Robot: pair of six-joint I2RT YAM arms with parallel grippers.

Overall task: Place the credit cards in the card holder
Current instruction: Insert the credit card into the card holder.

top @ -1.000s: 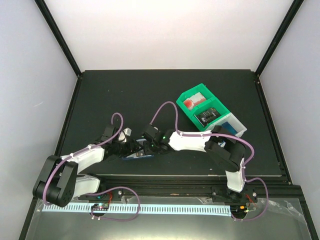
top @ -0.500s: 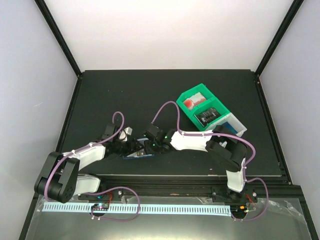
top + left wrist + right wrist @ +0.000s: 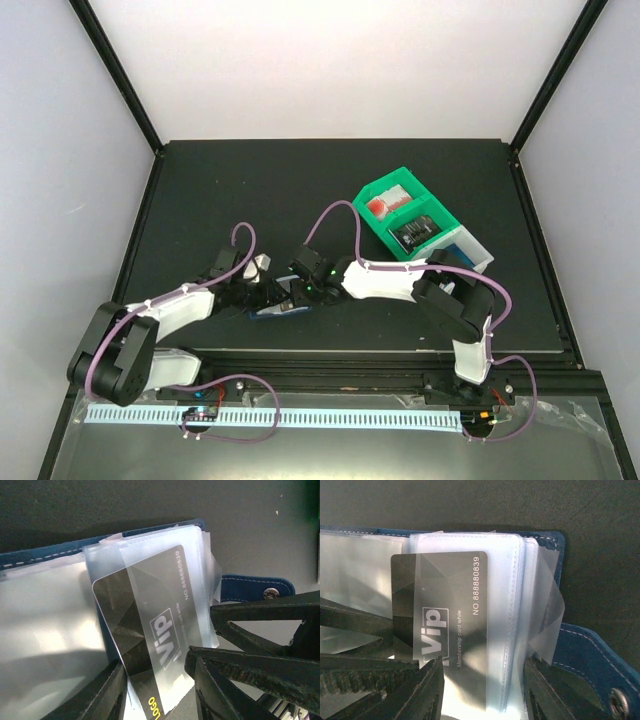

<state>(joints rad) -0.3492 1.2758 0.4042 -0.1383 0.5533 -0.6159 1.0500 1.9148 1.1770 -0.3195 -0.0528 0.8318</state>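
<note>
While overhead hides it, wrist shows card (image 3: 440, 625) number.

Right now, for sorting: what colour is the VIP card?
VIP card: dark grey, white lettering; right wrist.

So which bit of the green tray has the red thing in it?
The far compartment of the green bin, at its back end, holds the red thing. The middle one holds a dark thing; the near, white-walled one a blue thing.
</note>
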